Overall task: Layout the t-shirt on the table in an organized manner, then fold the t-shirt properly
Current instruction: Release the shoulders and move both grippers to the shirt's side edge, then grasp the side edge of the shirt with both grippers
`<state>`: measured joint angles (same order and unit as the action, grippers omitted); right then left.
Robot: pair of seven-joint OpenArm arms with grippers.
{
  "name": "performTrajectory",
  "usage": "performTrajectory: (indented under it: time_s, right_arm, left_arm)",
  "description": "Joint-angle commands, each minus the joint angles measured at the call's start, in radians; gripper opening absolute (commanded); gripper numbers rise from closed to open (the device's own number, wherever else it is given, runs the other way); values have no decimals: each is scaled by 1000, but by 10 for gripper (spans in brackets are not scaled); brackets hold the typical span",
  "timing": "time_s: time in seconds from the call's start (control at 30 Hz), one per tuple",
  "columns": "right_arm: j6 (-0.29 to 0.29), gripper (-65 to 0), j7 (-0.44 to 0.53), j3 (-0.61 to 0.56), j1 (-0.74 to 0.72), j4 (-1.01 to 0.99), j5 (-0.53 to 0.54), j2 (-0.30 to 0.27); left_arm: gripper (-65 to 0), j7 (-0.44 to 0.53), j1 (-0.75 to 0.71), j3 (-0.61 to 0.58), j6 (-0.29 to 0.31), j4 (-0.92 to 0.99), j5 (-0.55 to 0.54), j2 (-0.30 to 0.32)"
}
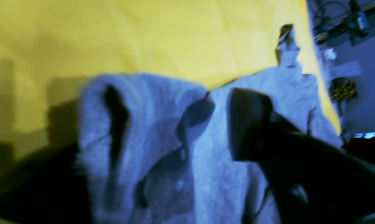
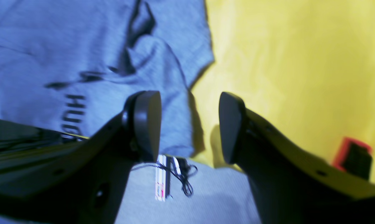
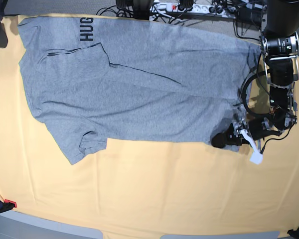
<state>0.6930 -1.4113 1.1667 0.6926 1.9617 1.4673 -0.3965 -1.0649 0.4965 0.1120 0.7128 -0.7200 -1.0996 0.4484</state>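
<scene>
The grey t-shirt point(image 3: 139, 84) lies spread across the far half of the yellow table point(image 3: 154, 189), its black lettering point(image 3: 86, 29) at the far left. My left gripper point(image 3: 222, 141) sits low at the shirt's near right corner. In the left wrist view its jaws point(image 1: 162, 146) stand apart with bunched t-shirt point(image 1: 150, 124) fabric between them; one finger point(image 1: 249, 124) shows, the other is lost in a dark blur. My right gripper point(image 2: 189, 127) hangs open and empty over the t-shirt's point(image 2: 50, 46) edge at the table's point(image 2: 283, 62) far left corner.
A power strip and cables point(image 3: 179, 6) lie beyond the table's far edge. A red-and-black clip point(image 3: 2, 204) sits on the near left edge, and another red-and-black clip point(image 2: 352, 155) shows in the right wrist view. Grey floor with a cable point(image 2: 181, 177) lies below the right gripper.
</scene>
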Motion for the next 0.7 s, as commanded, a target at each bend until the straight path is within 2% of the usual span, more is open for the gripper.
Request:
performTrajectory:
  time_s: [0.0, 0.1, 0.27, 0.4, 0.5, 0.67]
  right_arm:
    - [5, -331, 15, 11, 5, 12, 16, -18]
    - [5, -331, 22, -1, -45, 12, 13, -18]
    - [5, -331, 64, -86, -222, 3, -62, -16]
    - [5, -331, 155, -218, -391, -66, -211, -16]
    - [5, -331, 188, -340, -507, -164, -313, -16]
    - [5, -331, 204, -482, -703, -411, -394, -17]
  left_arm:
    - [-364, -34, 16, -3, -15, -5, 45, 8]
    - [-648, -27, 37, 22, -15, -5, 52, 9]
    - [-650, -19, 60, 72, -15, -5, 51, 8]
    - [-650, -12, 68, 79, -15, -5, 52, 1]
    - [-650, -15, 66, 79, -15, -5, 56, 1]
    - [-650, -18, 67, 79, -15, -5, 102, 2]
